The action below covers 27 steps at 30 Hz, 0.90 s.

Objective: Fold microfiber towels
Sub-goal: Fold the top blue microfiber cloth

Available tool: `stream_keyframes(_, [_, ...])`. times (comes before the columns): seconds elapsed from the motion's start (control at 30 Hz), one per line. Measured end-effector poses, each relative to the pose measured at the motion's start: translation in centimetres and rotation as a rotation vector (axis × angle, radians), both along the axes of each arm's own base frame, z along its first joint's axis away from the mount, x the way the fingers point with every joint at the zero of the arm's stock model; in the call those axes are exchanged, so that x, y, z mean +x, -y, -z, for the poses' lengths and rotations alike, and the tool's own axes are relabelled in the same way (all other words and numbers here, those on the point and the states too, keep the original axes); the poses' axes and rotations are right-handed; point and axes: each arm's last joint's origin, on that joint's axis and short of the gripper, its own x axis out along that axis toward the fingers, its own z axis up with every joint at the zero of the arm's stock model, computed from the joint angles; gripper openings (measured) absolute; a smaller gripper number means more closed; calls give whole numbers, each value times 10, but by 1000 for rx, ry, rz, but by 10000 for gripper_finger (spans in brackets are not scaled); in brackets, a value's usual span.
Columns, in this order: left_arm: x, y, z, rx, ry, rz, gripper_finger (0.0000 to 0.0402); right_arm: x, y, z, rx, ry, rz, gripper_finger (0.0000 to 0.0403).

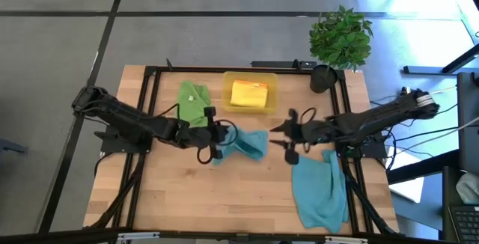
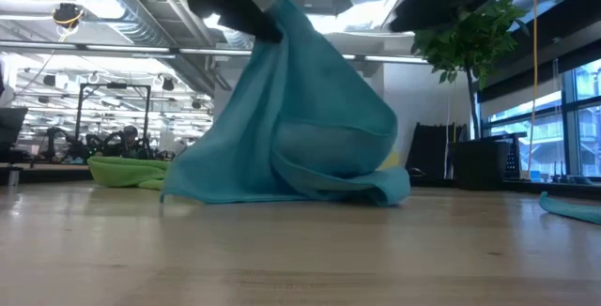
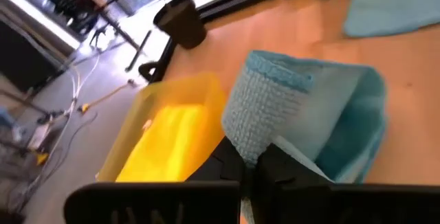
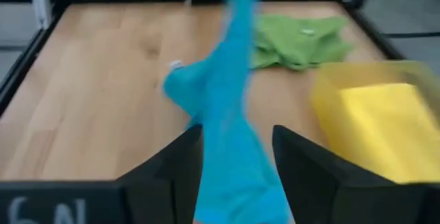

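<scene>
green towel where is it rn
In the high view the green towel lies crumpled at the table's back left, just left of the yellow tray.

From my station I see the wooden desk (image 1: 224,191) standing on a grey concrete floor (image 1: 187,38) crossed by dark seams. A potted plant (image 1: 340,38) with leafy green branches sits at the desk's far right corner, in a dark pot. Looking level across the desk, the room behind is a large open hall: exposed ducts and pipes (image 2: 103,10) run along the ceiling with bright strip lights between them. Dark metal racks and equipment (image 2: 113,118) stand far back on one side. On the other side, tall windows (image 2: 554,123) let in bluish daylight. White cables (image 1: 434,132) trail on the floor beside the desk.
</scene>
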Motion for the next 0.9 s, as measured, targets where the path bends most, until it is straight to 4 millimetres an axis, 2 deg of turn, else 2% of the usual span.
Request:
stream_keyframes(0.2, [2,-16,3,-72,-22,-20,0,36,-18,31,-30,4,-90,176])
stream_keyframes(0.37, [3,-23,4,-88,-23,-35,0,53,-25,49,-12,25,-120,176])
stream_keyframes(0.6, [3,-28,4,-89,-25,-51,0,75,-18,67,7,-29,-78,176])
stream_keyframes(0.7, [3,-28,4,-89,-25,-51,0,92,-14,70,6,-51,-96,176])
stream_keyframes(0.9, [3,-28,4,-88,-25,-52,0,125,-2,84,-18,-202,-42,176])
